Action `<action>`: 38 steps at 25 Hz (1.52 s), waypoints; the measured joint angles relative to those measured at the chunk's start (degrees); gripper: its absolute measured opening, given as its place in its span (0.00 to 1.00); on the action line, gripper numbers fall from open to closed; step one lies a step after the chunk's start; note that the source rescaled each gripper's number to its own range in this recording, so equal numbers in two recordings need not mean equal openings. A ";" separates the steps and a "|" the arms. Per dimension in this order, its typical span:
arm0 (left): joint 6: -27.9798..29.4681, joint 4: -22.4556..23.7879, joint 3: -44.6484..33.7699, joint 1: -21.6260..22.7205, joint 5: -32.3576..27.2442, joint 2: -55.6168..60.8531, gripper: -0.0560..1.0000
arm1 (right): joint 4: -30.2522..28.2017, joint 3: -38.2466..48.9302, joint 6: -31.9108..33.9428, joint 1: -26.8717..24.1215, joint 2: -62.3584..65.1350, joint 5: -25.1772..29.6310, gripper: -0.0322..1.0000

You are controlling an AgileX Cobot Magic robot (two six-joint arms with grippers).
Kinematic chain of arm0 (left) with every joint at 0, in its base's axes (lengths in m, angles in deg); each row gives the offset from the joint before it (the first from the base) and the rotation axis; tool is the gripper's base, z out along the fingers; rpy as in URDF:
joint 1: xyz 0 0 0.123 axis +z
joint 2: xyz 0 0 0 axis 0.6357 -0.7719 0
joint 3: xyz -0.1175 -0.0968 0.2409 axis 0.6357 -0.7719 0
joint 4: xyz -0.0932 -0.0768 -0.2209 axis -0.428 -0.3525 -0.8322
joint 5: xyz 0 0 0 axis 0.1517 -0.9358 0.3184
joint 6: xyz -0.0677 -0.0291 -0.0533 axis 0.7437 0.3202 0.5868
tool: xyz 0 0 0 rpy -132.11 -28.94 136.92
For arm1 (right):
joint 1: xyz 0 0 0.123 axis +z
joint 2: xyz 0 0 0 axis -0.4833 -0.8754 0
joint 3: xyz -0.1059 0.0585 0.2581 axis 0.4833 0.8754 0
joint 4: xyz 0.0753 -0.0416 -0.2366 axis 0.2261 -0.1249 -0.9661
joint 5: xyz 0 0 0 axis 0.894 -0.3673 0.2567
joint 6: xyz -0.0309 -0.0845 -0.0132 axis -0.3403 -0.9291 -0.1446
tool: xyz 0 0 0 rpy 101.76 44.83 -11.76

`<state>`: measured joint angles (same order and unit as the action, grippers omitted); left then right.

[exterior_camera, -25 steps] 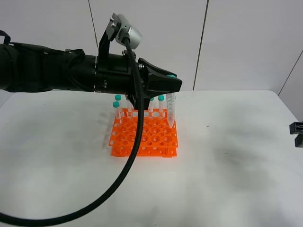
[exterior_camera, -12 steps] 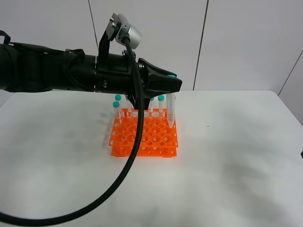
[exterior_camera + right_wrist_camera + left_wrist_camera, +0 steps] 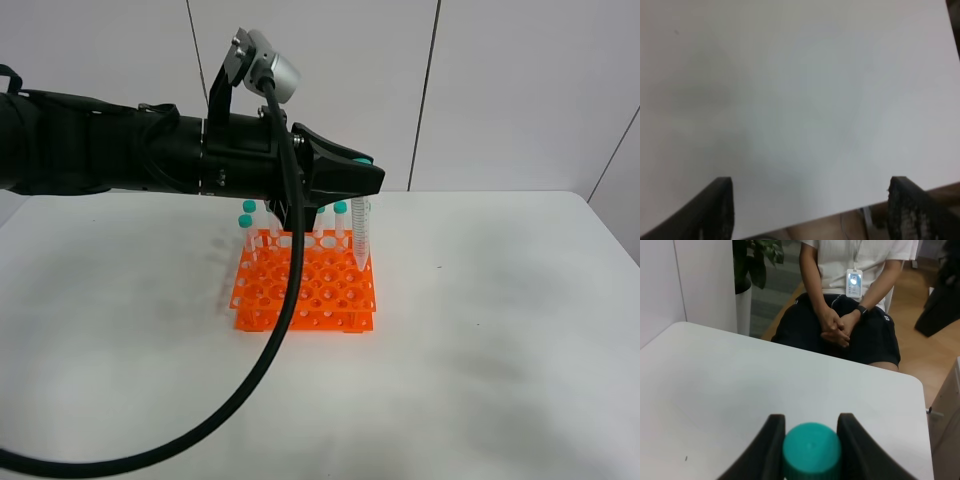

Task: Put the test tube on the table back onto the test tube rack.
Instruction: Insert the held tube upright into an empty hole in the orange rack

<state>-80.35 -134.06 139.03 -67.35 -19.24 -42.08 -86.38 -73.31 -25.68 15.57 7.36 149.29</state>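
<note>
Stretching level over the test tube rack (image 3: pixel 305 295), the left gripper (image 3: pixel 368 182) pinches the test tube (image 3: pixel 361 235) upright by its cap, tip at the rack's right edge; the right gripper (image 3: pixel 810 207) gapes above the table (image 3: pixel 800 100).

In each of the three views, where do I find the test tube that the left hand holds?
Exterior high: the test tube hangs upright from the left hand, at the right side of the orange rack.
Left wrist: only its teal cap shows, between the two fingers.
Right wrist: not in it.
Shared landmark: the white table.
</note>
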 joint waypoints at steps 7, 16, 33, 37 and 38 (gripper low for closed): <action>0.09 0.00 0.00 0.00 0.00 0.00 0.05 | 4.53 0.00 -0.57 0.00 13.86 0.19 0.80; 0.11 0.00 0.00 0.00 -1.24 0.00 0.05 | 4.54 0.00 -1.87 0.00 25.36 0.18 0.80; 0.80 0.05 0.00 0.00 -2.40 0.00 0.05 | 2.73 10.69 -2.09 11.22 42.74 -6.04 0.80; 0.85 0.05 0.00 0.00 -2.72 0.00 0.05 | 1.90 13.36 -2.09 12.28 46.19 -7.67 0.80; 0.85 0.05 0.00 0.00 -2.72 0.00 0.05 | 1.83 14.11 -2.09 12.35 46.62 -8.09 0.80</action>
<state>-79.51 -134.00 139.03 -67.35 -21.96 -42.08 -84.55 -59.20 -27.77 27.92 53.98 141.20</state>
